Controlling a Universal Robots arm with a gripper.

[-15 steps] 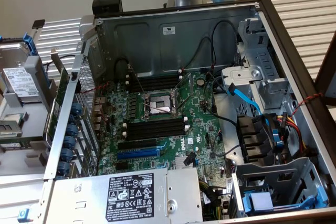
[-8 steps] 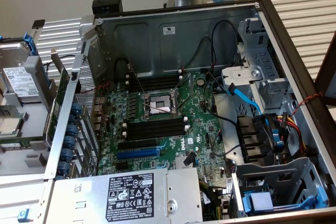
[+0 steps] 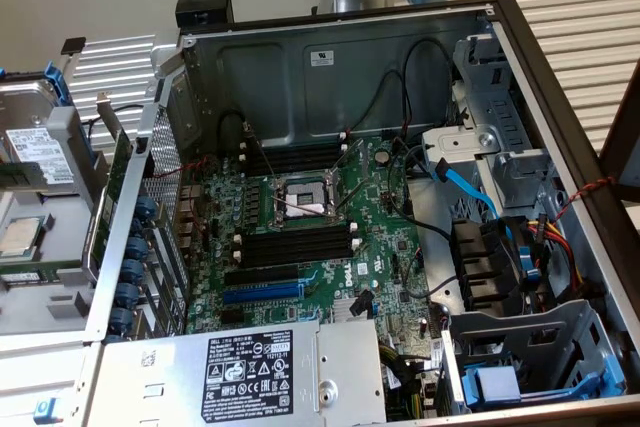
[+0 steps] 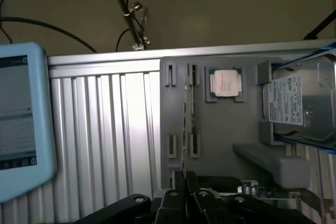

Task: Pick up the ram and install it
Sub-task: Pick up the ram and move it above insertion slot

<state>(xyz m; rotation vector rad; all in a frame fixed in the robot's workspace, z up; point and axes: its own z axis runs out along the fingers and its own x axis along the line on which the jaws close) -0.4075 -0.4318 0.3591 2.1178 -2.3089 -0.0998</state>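
Holding the ram (image 4: 185,114) above its gray tray (image 4: 226,129), the gripper (image 4: 185,178) has installed nothing yet; it is clamped on the ram.

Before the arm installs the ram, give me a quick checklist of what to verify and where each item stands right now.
1. Ram picked up: ok, it is out of the tray.
2. Gripper lined up with the ram: ok, it already holds it.
3. Ram gripped: ok, it is held and lifted.
4. Case open: ok, the motherboard is exposed.
5. Slots free: ok, they look empty.
6. Slot clips open: cannot tell.
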